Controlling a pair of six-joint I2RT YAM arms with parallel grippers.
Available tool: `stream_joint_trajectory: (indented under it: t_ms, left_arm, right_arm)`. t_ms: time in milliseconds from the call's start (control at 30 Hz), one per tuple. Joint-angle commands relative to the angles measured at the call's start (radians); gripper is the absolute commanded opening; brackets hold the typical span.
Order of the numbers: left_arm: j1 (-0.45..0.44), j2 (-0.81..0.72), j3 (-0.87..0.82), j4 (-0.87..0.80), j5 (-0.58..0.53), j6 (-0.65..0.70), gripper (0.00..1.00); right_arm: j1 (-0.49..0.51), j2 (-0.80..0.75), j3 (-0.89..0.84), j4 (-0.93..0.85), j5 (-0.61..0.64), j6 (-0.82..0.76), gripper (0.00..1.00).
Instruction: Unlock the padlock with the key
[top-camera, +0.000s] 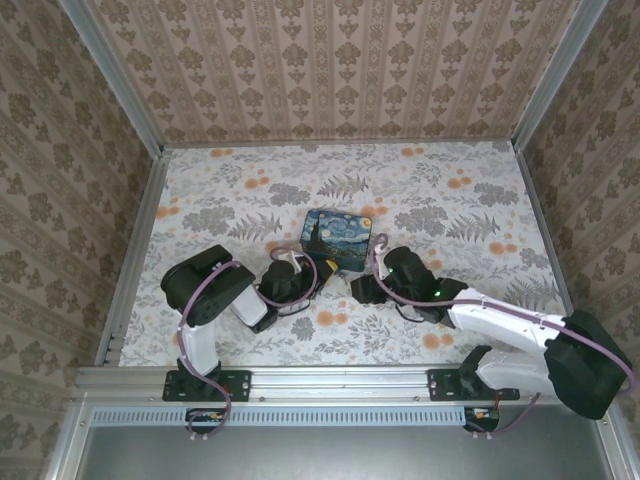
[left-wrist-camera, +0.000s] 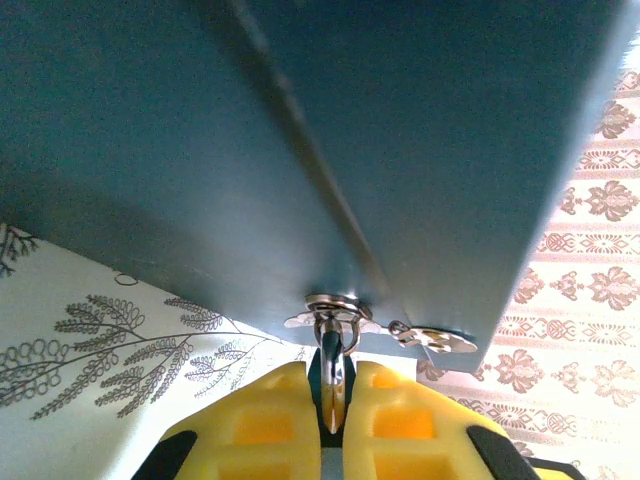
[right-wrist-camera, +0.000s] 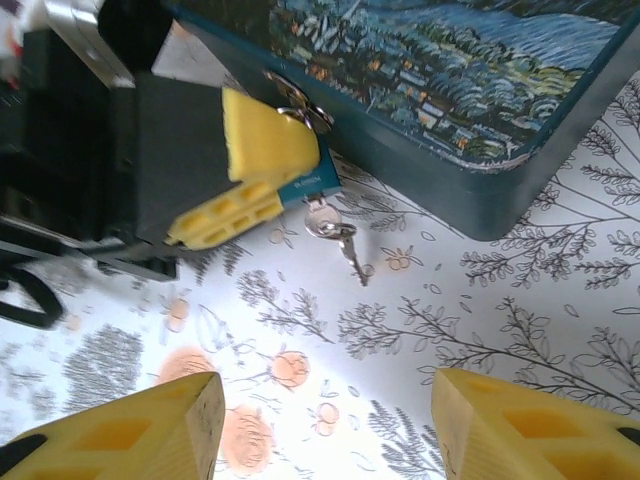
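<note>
left gripper (left-wrist-camera: 331, 398) clamped on padlock (right-wrist-camera: 308, 186), likely steadying it at tin (right-wrist-camera: 470, 190) hasp (left-wrist-camera: 330, 318) | key (right-wrist-camera: 345, 240) in padlock's keyhole | right gripper (right-wrist-camera: 328, 420) jaws apart, empty, poised near key, presumably to grasp it

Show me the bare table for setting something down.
Free: the table beyond the tin, up to the back wall, and its right side. Crowded: the tin's near edge, where the left gripper clamps the padlock, key in it, right gripper facing.
</note>
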Motion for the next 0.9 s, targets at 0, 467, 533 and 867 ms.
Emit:
stream_joint_trajectory:
  t_ms: [0,467,533,867]
  left_arm:
    - [0.003,0.034,0.016,-0.020,0.025,0.021,0.00]
    - [0.005,0.040,0.015,-0.019,0.036,0.017,0.00]
    - [0.003,0.040,0.015,-0.019,0.037,0.014,0.00]
    - [0.005,0.037,0.009,-0.019,0.040,0.013,0.00]
  right_arm:
    - [0.040,0.041,0.018,0.040,0.136,-0.120,0.57]
    - [0.166,0.258,0.054,0.179,0.314,-0.313,0.49]
    - [0.174,0.283,0.060,0.195,0.332,-0.327,0.48]
    - [0.182,0.403,0.121,0.258,0.405,-0.369,0.47]
